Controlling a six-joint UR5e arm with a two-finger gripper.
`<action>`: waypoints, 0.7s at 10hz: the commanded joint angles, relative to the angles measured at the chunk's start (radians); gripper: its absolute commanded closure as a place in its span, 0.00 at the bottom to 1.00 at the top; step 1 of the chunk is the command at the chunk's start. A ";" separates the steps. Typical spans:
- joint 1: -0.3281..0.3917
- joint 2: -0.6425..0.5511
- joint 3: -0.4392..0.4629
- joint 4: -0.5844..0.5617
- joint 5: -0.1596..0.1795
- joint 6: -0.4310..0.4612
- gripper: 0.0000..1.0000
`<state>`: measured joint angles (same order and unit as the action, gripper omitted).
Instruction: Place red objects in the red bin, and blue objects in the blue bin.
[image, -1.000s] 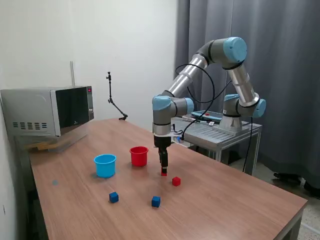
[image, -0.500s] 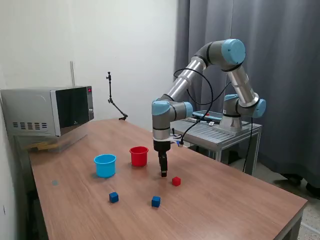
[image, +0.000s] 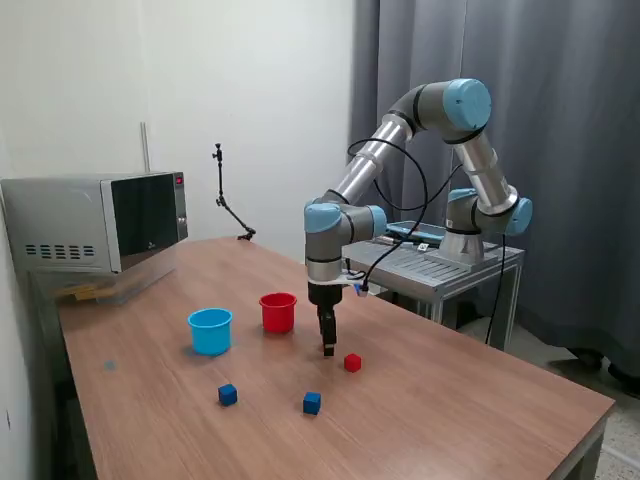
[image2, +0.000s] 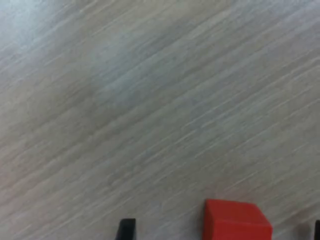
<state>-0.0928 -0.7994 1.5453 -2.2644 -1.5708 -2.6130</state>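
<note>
My gripper (image: 327, 347) points straight down with its tips at the table, just to the exterior view's right of the red cup (image: 278, 312). In the wrist view a red cube (image2: 237, 220) sits between the two dark fingertips (image2: 126, 229) with a gap on each side, so the gripper (image2: 221, 232) is open around it. This cube is hidden in the exterior view. A second red cube (image: 352, 362) lies close beside the gripper. Two dark blue cubes (image: 228, 395) (image: 312, 402) lie nearer the front. The light blue cup (image: 210, 331) stands beside the red cup.
A microwave (image: 95, 222) stands at the far left of the wooden table (image: 450, 420). A thin black stand (image: 228, 205) is at the back edge. A grey metal cart (image: 440, 262) holding the arm's base is behind the table.
The gripper has come down a little onto the table over the red cube, which showed under its tips one second ago and is now hidden in the exterior view.
</note>
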 joint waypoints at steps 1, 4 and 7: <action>0.002 0.000 -0.001 0.002 0.000 0.001 0.00; 0.004 -0.011 -0.001 0.003 -0.002 0.001 0.00; 0.002 -0.026 0.002 0.005 -0.002 0.001 0.00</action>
<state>-0.0900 -0.8172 1.5464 -2.2604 -1.5722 -2.6123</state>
